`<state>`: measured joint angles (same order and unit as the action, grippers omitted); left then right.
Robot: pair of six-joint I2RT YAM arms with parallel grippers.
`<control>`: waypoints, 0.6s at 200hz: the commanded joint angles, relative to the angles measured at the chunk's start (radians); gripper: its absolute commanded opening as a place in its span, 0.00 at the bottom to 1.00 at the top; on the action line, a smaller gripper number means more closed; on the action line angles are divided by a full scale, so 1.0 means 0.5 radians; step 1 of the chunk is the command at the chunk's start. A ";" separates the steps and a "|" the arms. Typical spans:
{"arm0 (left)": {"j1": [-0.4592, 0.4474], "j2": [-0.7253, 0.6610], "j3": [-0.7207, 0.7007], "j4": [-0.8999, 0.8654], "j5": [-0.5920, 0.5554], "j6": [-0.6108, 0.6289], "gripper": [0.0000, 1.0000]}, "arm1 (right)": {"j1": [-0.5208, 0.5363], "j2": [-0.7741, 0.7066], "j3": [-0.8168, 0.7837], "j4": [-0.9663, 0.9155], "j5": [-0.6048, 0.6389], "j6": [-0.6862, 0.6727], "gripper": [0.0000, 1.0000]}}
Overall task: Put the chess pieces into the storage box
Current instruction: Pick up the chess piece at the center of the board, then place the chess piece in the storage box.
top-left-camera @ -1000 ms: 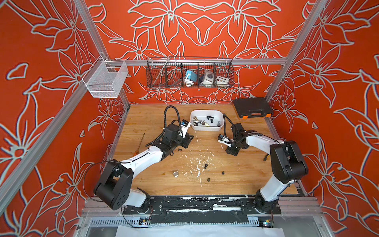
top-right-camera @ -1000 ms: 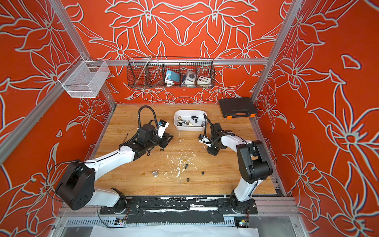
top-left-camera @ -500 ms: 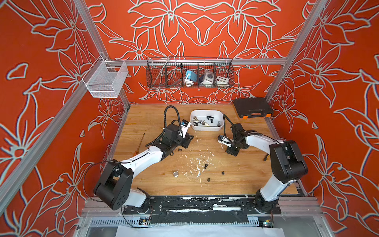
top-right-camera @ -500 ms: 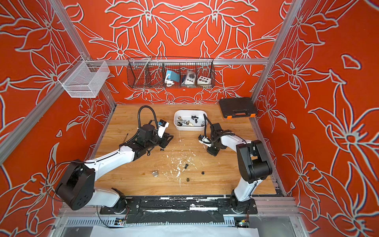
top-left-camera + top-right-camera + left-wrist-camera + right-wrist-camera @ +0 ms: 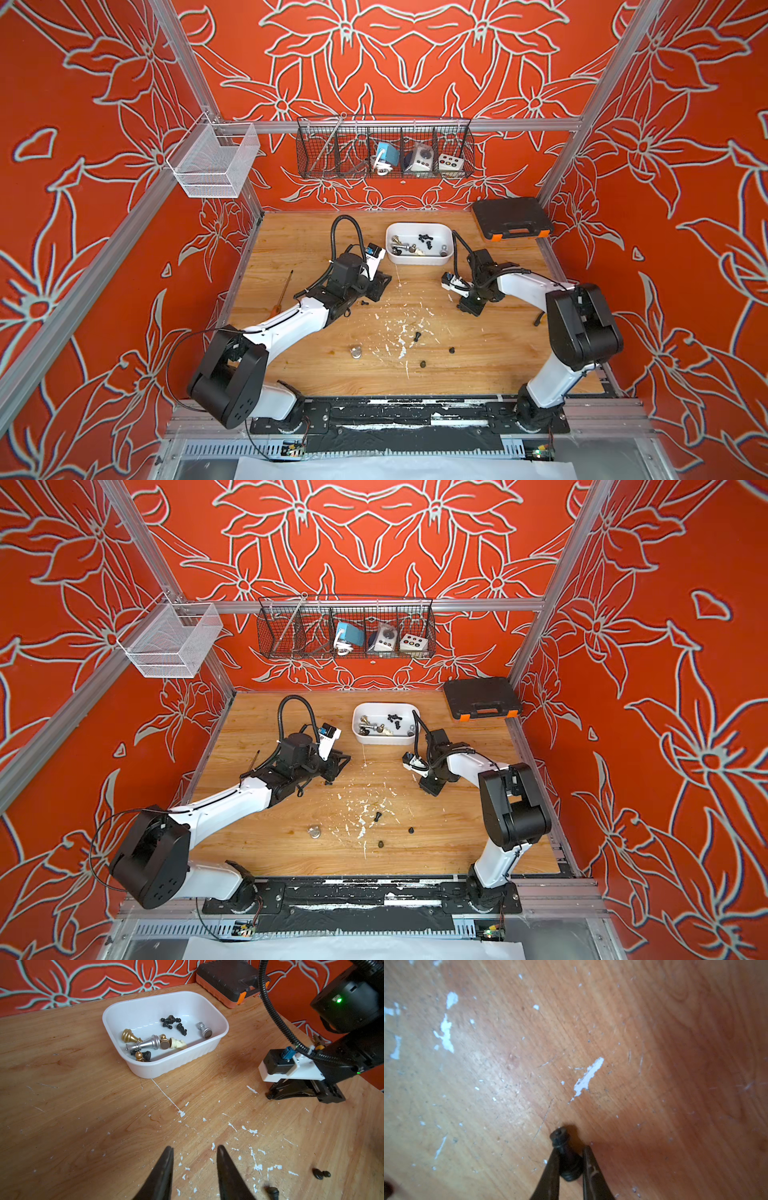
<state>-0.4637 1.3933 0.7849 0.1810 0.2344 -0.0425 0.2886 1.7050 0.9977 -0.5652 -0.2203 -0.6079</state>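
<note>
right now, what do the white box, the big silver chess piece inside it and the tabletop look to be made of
Storage box: likely thin plastic, glossy white, with a ribbed wall and rolled rim.
Silver chess piece: metallic sheen with bright highlights; metal or coated plastic, cannot tell.
Tabletop: matte wood grain with scattered white flecks; solid wood or laminate, unclear.

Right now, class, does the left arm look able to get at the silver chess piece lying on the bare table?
Probably yes: the silver chess piece lies in the open beside the left arm, nothing on or against it, and the left gripper is open and empty.
</note>
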 commanded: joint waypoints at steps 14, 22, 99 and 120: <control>0.013 -0.050 -0.016 0.021 0.024 -0.031 0.36 | 0.016 -0.142 0.063 0.016 -0.046 0.067 0.16; 0.013 -0.052 -0.015 0.020 0.026 -0.033 0.36 | 0.014 -0.166 0.065 0.036 -0.060 0.083 0.16; 0.013 -0.083 -0.041 0.006 0.019 -0.038 0.36 | 0.012 -0.237 0.262 0.341 -0.183 0.253 0.15; 0.013 -0.099 -0.045 -0.004 0.015 -0.035 0.36 | 0.014 -0.136 0.424 0.383 -0.142 0.310 0.15</control>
<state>-0.4637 1.3743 0.7696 0.1791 0.2344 -0.0467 0.2886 1.5890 1.1187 -0.4404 -0.2867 -0.4973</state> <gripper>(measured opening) 0.356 0.193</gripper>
